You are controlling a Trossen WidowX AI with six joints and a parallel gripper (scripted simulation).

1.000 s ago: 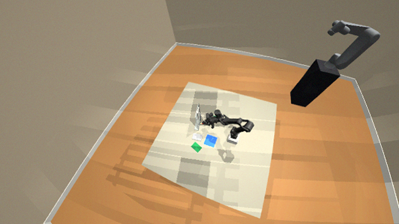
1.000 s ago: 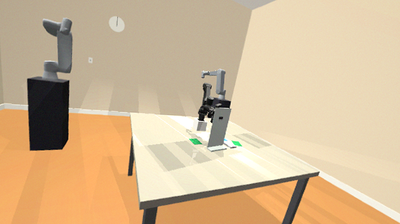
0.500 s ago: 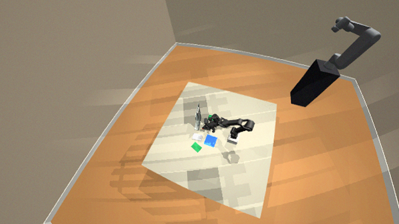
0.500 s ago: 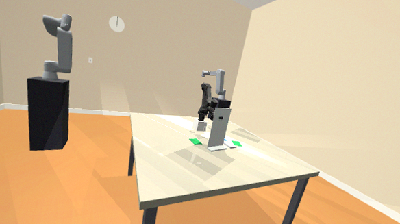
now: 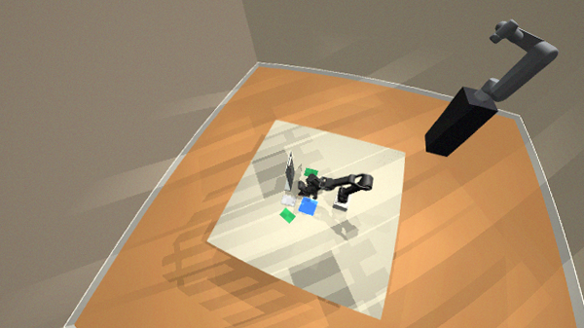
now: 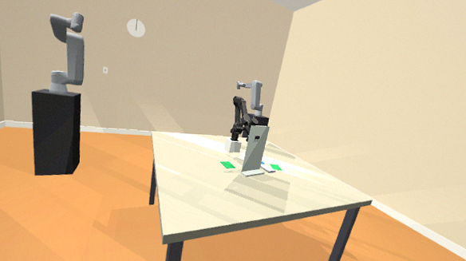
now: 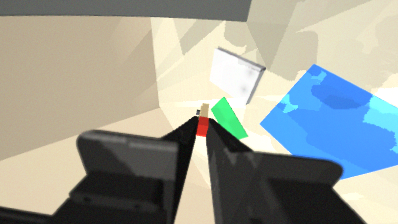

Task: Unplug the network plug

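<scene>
My gripper (image 5: pixel 301 187) (image 7: pixel 202 121) is shut on the network plug (image 7: pixel 202 129), a small red piece with a beige end at the fingertips. The plug is out of the socket, held above the table, on the arm's side of the upright panel (image 5: pixel 289 173) (image 6: pixel 256 152). A dark socket opening (image 6: pixel 257 137) shows high in the panel. The blue square (image 5: pixel 307 206) (image 7: pixel 340 125) lies flat on the table, below and to the right of the fingertips in the wrist view. The plug is too small to make out in the top and exterior views.
A flat white block (image 5: pixel 288 200) (image 6: pixel 268 168) (image 7: pixel 235 75) lies between the panel and the blue square. One green patch (image 5: pixel 287 215) (image 6: pixel 276 167) lies beyond it, another green patch (image 5: pixel 311 172) (image 6: pixel 227 164) on the other side. Grey arms on black pedestals stand off the table.
</scene>
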